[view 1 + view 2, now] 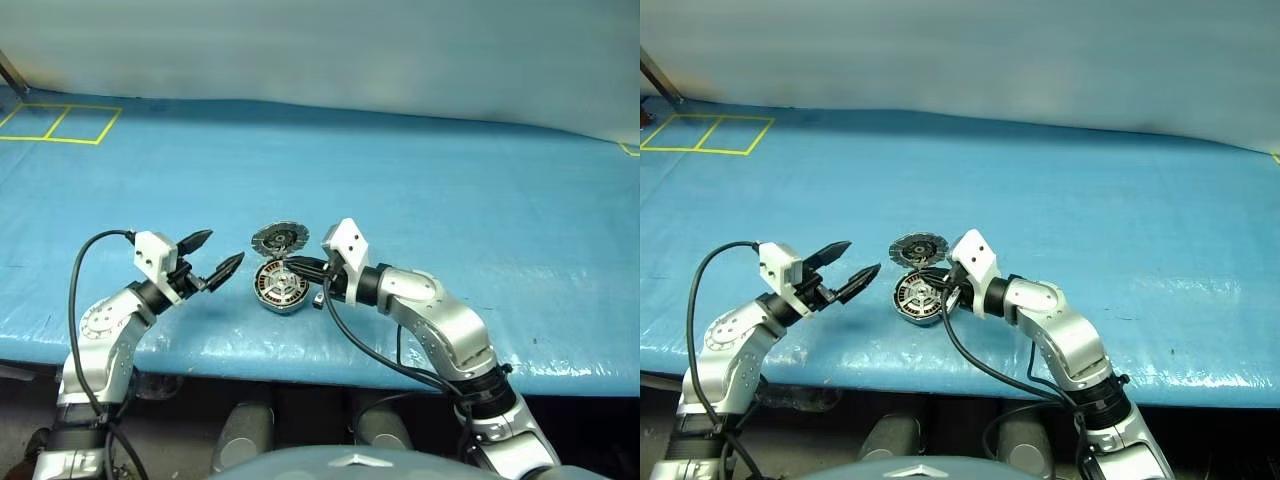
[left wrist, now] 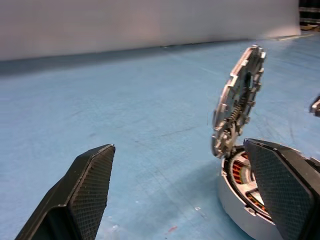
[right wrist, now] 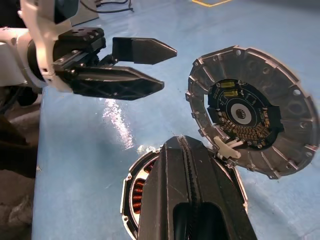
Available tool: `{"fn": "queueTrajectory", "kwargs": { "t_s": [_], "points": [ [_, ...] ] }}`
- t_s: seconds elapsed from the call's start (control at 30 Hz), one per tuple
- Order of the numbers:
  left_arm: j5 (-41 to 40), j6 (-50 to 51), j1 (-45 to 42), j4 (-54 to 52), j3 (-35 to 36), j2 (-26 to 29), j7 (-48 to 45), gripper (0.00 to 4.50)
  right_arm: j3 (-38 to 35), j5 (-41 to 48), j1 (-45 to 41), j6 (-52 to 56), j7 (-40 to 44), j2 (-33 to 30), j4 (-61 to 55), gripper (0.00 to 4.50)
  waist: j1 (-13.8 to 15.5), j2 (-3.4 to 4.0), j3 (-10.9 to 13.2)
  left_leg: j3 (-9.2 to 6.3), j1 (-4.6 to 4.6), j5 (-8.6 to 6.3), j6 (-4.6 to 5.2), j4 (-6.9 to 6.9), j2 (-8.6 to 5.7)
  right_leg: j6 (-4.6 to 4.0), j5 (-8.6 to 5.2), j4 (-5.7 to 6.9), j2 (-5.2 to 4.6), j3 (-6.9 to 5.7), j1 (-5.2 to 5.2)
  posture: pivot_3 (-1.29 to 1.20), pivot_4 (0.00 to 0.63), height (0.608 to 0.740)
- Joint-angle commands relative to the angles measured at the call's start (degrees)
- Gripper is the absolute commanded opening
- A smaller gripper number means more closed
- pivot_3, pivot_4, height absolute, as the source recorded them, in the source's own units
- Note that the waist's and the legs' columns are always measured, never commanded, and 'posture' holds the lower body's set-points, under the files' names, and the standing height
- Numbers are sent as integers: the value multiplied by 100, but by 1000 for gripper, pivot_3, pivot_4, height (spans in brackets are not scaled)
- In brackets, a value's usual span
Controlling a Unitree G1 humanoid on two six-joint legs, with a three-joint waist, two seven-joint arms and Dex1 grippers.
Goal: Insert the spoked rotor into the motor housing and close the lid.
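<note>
The motor housing lies near the blue table's front edge, and copper windings show inside its silver rim. Its lid stands open at the far edge with the segmented inner face turned toward me. My right gripper is shut. Its tip lies over the housing's far rim, just below the lid's hinge, and nothing shows between the fingers. My left gripper is open and hangs just left of the housing, empty, with one finger in front of the housing's wall. The housing's spoked centre can be made out; my right fingers cover only the housing's far part.
The blue sheet covers the whole table. Yellow tape squares mark its far left corner. The front edge runs close below the housing. A black cable loops off my left wrist.
</note>
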Motion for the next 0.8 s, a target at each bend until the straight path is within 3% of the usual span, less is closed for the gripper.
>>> {"fn": "queueTrajectory", "kwargs": {
  "t_s": [0.03,0.37,0.4,0.6,0.8],
  "points": [
    [106,155,-250,243,35,155,-24,3561,-306,108,131,45,-201,-61,-366,0,-17,1,0,2,0,0,0,0,0,0,0,0,0,1,1,0,150,740],
    [359,336,-2059,1438,-320,-39,-222,224,-380,92,630,182,-377,-426,-589,0,52,-4,0,-2,-1,4,-6,3,-1,15,9,-5,2,0,6,0,150,740],
    [373,304,-2258,1566,-365,-81,-297,49,-351,87,676,189,-357,-472,-616,0,56,-6,0,-1,-1,4,-5,3,-4,29,17,-6,1,1,7,0,150,740],
    [-354,944,-3460,2385,-381,-489,-1470,49,-337,116,815,178,-399,-558,-740,0,29,-10,2,-3,-1,4,-5,5,-3,33,20,-7,1,0,9,0,150,740],
    [-165,1547,-4028,3058,-886,-478,-2390,49,-471,75,952,172,-572,-580,-866,0,-39,-9,2,-3,1,4,-4,4,-3,34,20,-9,2,0,12,0,150,740]
  ]
}}
